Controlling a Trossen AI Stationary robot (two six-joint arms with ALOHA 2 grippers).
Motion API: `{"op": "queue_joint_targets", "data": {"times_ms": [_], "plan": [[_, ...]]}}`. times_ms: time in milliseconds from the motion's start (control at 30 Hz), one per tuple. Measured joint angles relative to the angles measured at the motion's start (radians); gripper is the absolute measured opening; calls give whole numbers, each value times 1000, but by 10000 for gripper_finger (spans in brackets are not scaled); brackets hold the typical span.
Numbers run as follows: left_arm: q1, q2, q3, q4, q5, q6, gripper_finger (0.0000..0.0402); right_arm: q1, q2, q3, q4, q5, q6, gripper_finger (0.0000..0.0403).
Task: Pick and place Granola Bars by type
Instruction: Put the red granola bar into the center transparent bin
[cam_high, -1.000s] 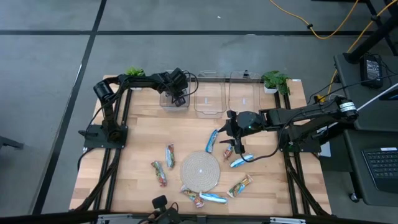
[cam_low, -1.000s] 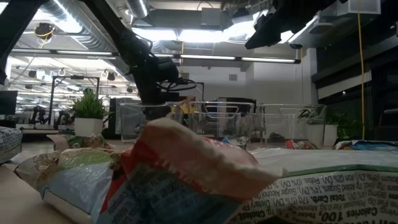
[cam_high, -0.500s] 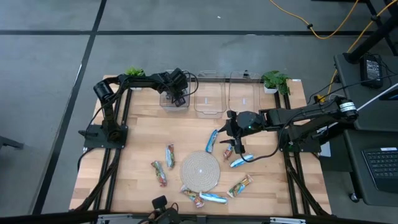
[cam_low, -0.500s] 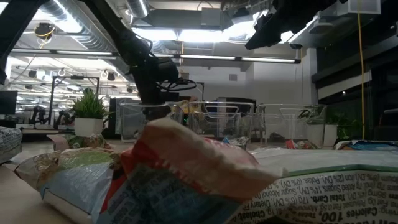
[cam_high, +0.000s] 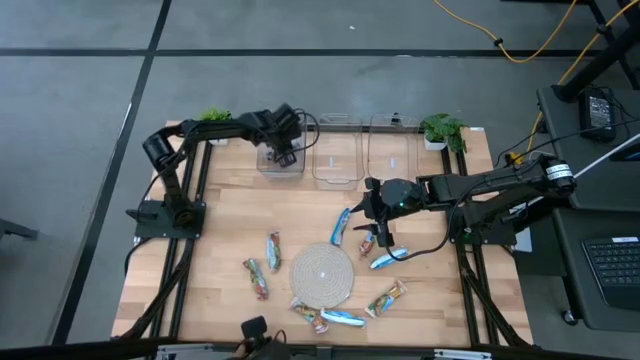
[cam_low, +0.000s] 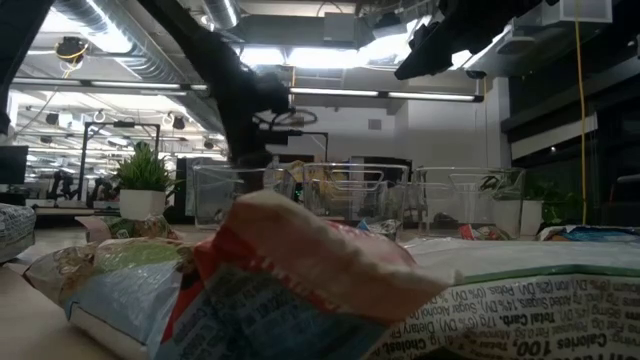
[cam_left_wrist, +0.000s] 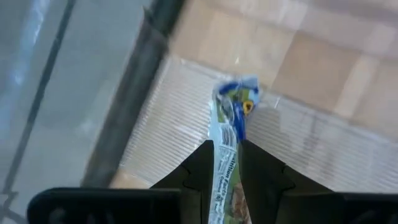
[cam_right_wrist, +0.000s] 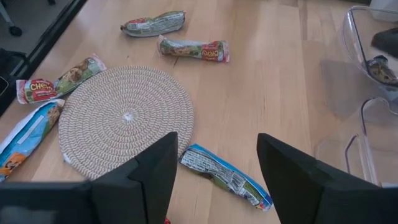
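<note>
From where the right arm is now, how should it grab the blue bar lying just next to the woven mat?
Grip the blue bar across its narrow middle, coming straight down. It lies flat on the table, angled beside the woven mat, so turn the right gripper so its open fingers straddle the width, clear of the mat's edge.

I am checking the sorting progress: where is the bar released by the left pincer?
High view: the left pincer has let go of a blue bar in the leftmost clear bin at the table's far edge.

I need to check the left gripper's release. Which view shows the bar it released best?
The left wrist view: the blue-tipped bar lies below the parted left gripper fingers, in a clear bin. The high view shows only the gripper over the bin; low view, just the arm.
</note>
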Motion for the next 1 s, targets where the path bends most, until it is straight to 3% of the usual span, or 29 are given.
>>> {"op": "queue_joint_targets", "data": {"times_ms": [433,700,1000], "plan": [[-136,-258,19,-75,0,-41,66,0,0,0,-26,0,27,222],[-306,-373,19,-100,8,-97,67,0,0,0,-26,0,30,222],[-511,-420,19,-123,-14,-174,65,0,0,0,-26,-1,81,222]]}}
